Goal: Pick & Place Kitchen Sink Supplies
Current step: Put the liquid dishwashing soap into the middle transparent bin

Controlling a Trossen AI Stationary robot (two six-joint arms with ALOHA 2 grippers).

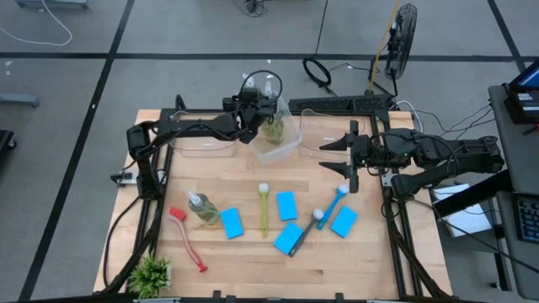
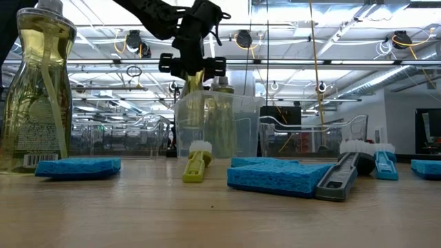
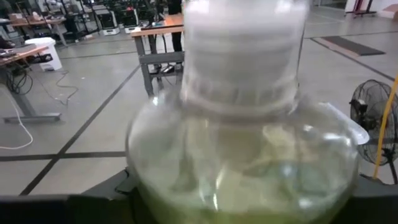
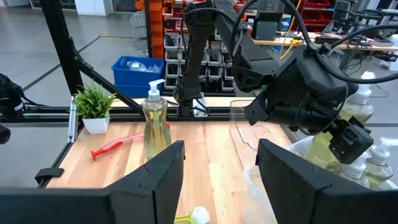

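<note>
- High view: the left gripper pinched a pump bottle over the middle clear tub, upper centre of frame.
- Left wrist view: that bottle's neck and body filled much of the frame; the low view showed it hanging at the tub's rim.
- Right gripper hovered centre right, fingers spread, above the blue dish brush.
- Another soap bottle and four blue sponges lay at lower centre.
</note>
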